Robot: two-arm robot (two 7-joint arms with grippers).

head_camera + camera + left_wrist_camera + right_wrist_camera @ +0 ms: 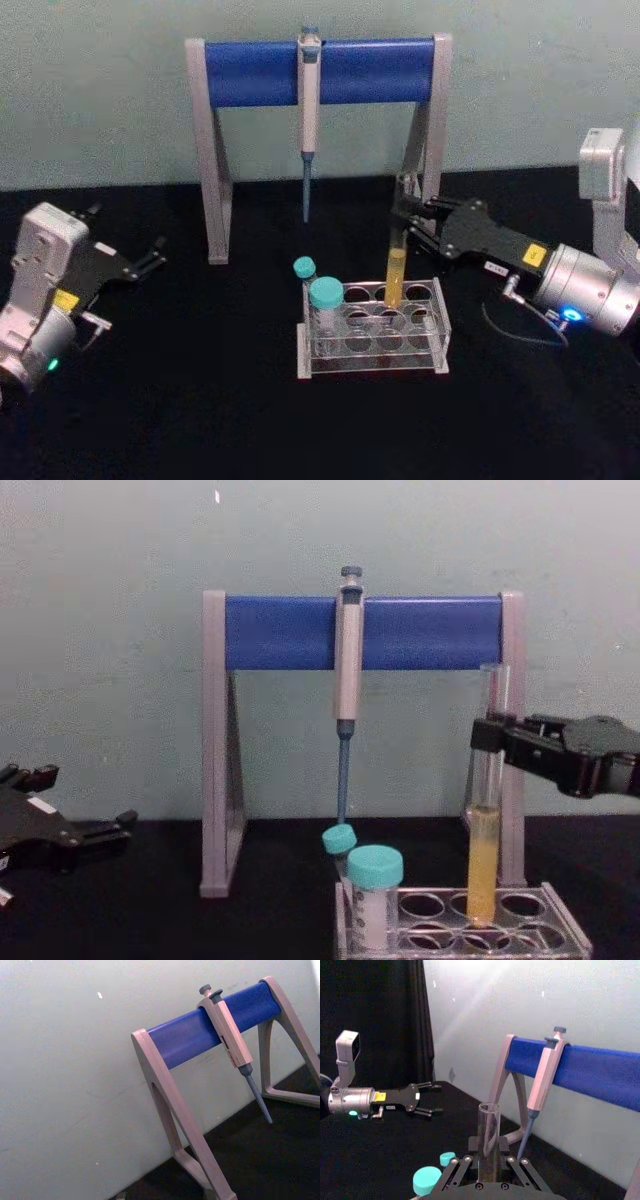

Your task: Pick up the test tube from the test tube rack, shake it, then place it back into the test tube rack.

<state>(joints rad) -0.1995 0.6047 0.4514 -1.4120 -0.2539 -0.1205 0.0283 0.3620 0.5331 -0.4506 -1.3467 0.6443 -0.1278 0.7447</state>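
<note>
Lower centre of the head view, the test tube rack (375,362) holds two teal-capped vials (326,296); just above it is the upright test tube (396,280), part-filled with yellow liquid. The right gripper (405,225) clasps it above the liquid, and the left gripper (130,228) sits spread wide at far left, yellow labels unreadable. Behind hangs a pipette (309,100); the right wrist view shows the tube's open mouth.

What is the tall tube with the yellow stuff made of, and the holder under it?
The test tube looks like clear, shiny glass: the wall shows through it. The rack seems glossy clear plastic, perhaps acrylic: its sides are see-through.
</note>
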